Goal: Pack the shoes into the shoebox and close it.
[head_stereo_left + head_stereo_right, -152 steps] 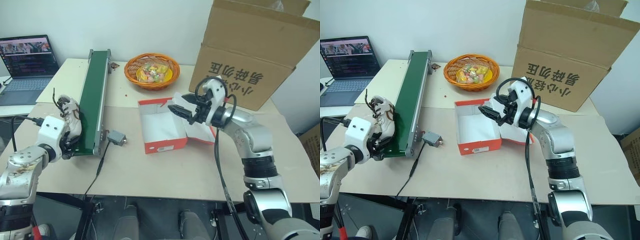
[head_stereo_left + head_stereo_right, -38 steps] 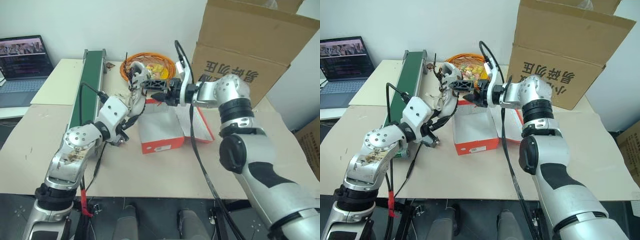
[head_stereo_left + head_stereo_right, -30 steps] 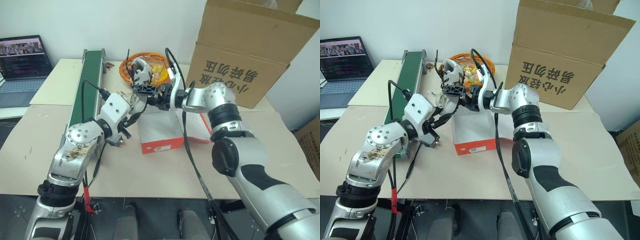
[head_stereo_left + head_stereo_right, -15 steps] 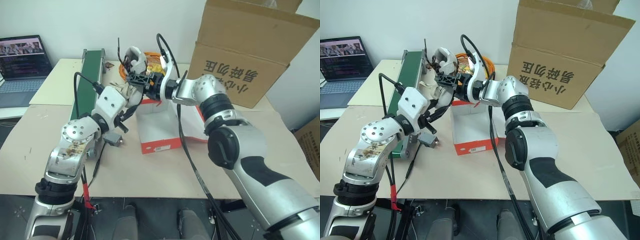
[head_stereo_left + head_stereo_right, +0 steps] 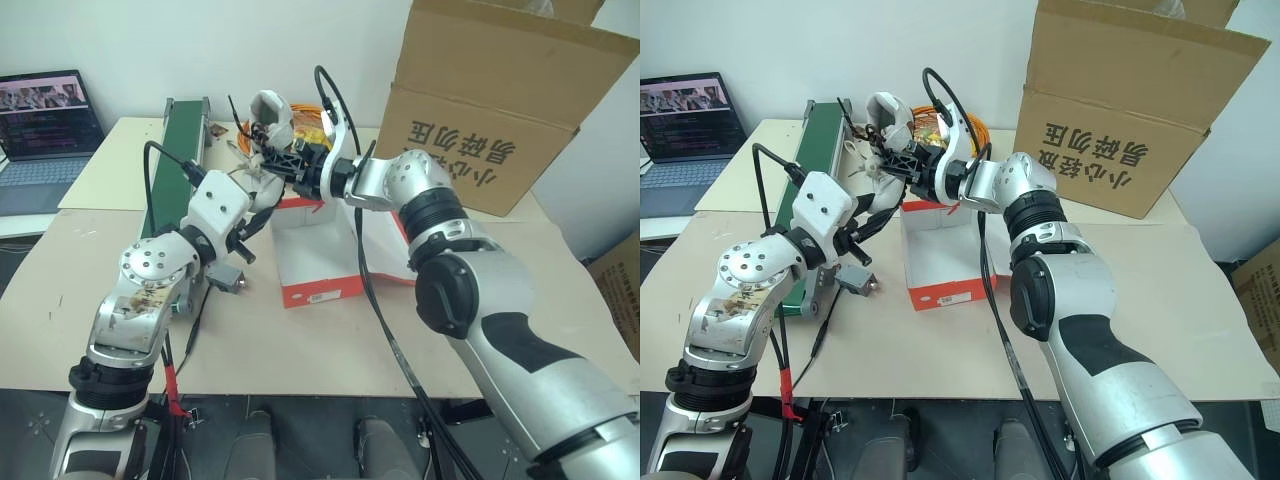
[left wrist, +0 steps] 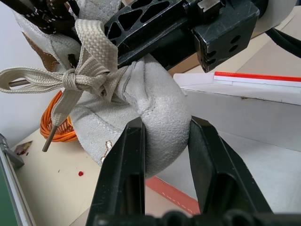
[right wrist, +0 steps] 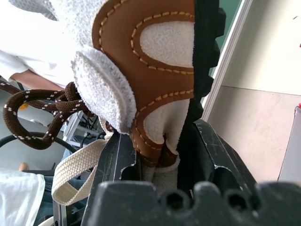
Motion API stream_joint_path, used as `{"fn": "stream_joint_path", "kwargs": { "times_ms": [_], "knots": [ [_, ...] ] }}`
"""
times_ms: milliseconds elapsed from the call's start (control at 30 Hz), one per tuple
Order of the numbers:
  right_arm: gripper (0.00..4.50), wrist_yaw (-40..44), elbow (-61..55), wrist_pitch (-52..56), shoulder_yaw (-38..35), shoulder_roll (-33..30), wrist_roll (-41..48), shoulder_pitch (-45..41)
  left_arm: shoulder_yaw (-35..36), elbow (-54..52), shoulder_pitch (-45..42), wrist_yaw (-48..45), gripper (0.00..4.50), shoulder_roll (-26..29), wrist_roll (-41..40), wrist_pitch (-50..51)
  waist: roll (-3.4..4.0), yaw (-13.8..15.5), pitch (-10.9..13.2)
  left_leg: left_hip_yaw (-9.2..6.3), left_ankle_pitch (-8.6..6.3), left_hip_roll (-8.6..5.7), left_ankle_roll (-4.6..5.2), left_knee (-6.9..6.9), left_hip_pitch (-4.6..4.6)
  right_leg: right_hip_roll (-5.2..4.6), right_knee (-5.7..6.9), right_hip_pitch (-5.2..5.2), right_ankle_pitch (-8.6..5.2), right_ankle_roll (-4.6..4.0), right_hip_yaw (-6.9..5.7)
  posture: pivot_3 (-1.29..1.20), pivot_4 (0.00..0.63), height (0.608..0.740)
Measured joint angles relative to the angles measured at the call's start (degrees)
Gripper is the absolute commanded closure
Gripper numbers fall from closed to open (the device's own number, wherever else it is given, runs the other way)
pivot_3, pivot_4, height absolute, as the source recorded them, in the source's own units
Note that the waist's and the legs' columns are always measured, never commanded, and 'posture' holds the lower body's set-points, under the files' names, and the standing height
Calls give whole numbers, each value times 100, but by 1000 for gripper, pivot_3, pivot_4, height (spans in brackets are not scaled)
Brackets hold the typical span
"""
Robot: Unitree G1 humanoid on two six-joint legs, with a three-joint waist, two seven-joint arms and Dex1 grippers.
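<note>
Looming at upper right, a brown carton (image 5: 500, 110) overlooks the open shoebox (image 5: 322, 258) at centre frame, above whose far edge the left gripper (image 6: 164, 141) and right gripper (image 7: 157, 150) both clamp the same white shoe (image 5: 268, 112).

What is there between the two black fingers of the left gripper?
In the left wrist view, the left gripper pinches the rounded white end of a shoe; no gap remains.
</note>
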Motion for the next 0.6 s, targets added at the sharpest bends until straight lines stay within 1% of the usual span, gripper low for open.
{"fn": "stream_joint_path", "kwargs": {
  "times_ms": [67,133,167,200,300,333,467,600],
  "knots": [
    [3469,-51,-7,6,-61,-4,19,3,-10,0,-1,79,3571,-56,34,-11,0,1,0,0,0,0,0,0,0,0,0,1,0,0,0,0,150,721],
    [3498,-130,-27,48,-176,-4,64,44,-46,1,-10,133,2670,-73,90,-11,0,2,0,0,0,0,0,0,1,0,0,1,0,0,0,0,150,721],
    [3498,-166,-56,53,-238,-10,131,92,-46,1,-18,166,2431,-97,99,-23,0,6,0,0,0,0,0,1,0,0,0,1,0,0,0,0,150,721],
    [3498,-204,-108,63,-300,-14,211,137,-54,3,-18,180,2092,-107,111,-28,0,6,0,0,0,0,0,1,0,0,0,1,0,0,0,0,150,721],
    [3498,-355,-315,154,-407,-13,275,170,-108,-3,-28,161,910,-109,116,-91,0,2,0,0,0,0,0,0,0,0,0,0,0,0,0,0,150,721],
    [3498,-412,-445,174,-441,-14,329,199,-112,-9,-33,161,627,-113,116,-130,0,2,0,0,0,0,0,0,0,0,1,0,0,0,0,0,150,721],
    [3498,-657,-879,165,-583,-55,474,433,-44,-51,-42,208,627,-211,73,-108,0,19,0,-1,0,0,0,3,1,0,0,6,0,1,0,0,150,721],
    [3498,-999,-1010,-301,-508,-377,293,684,121,-55,-30,367,627,-324,-34,30,0,53,0,-2,0,-1,0,8,1,-1,-2,8,0,0,0,0,150,721]
  ]
}}
